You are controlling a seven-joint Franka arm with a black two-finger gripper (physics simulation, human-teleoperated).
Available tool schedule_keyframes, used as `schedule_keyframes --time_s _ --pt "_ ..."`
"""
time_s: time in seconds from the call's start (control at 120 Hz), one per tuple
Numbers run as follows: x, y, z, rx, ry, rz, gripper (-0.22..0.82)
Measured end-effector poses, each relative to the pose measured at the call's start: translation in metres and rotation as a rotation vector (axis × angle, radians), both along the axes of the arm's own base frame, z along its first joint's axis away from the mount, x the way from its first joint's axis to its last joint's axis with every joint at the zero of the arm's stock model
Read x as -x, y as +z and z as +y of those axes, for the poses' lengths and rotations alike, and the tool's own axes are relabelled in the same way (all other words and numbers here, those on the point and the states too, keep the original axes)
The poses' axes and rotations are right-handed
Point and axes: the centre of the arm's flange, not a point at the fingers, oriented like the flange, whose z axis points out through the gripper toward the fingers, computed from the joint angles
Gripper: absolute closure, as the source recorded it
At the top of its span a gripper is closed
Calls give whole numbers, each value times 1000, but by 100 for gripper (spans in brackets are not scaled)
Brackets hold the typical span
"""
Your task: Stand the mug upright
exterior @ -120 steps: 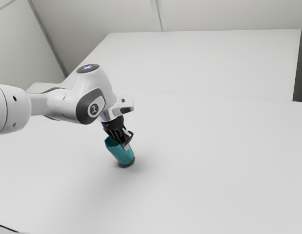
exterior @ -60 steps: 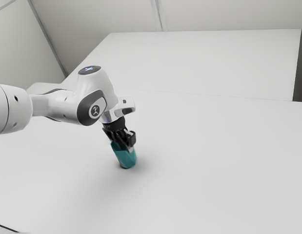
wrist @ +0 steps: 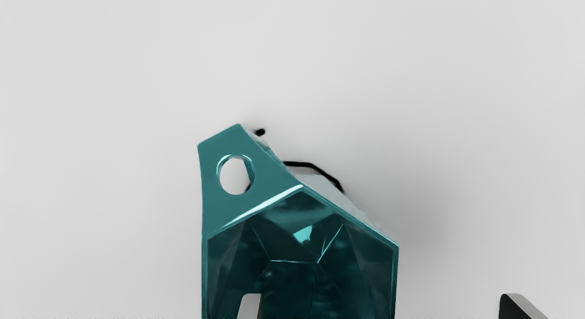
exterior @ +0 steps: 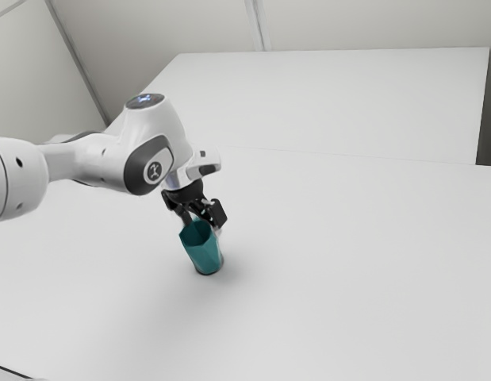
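Table first, since it's the biggest thing we've got: plain, pale, and stretching across most of the exterior view, with another pale surface beyond it and a light wall at the back. Our white arm comes in from the exterior view's left and bends down at the wrist.

At the end of it, our black gripper is open, pointing down at the mouth of the teal mug. The fingers stand wide apart and we haven't got the mug clamped between them. The mug sits base down on the table, mouth up, and looks like it leans a bit toward the exterior view's left. We can't tell if the base is flat on the tabletop.

In the wrist view, the handle juts out from one corner of the mug's angular rim, with a rounded hole through it. As for the fingertips, one is over the mug's opening and the other is out past the rim, apart from it. Smallest of all is a dark speck by the handle's outer end; we can't tell what it is.
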Motion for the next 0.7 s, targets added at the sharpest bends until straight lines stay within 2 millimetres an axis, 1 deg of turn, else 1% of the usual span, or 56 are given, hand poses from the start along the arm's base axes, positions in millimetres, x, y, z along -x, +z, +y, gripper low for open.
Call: schedule_keyframes --time_s 0.125,0.158,0.242,0.367,0.467,0.542,0.575,0.608,0.7 --pt "-13 36 1 5 11 -21 2" --pt "-18 48 1 10 13 -27 2" --pt "-38 97 5 33 17 -59 1" --pt "-50 167 8 44 20 -115 1" --pt "-54 208 15 57 31 -131 1" --pt "-52 237 22 31 40 -135 0" --pt "-51 246 22 24 43 -132 0" --pt "-50 251 23 17 48 -121 0" --pt "-47 254 24 -3 65 -85 0"
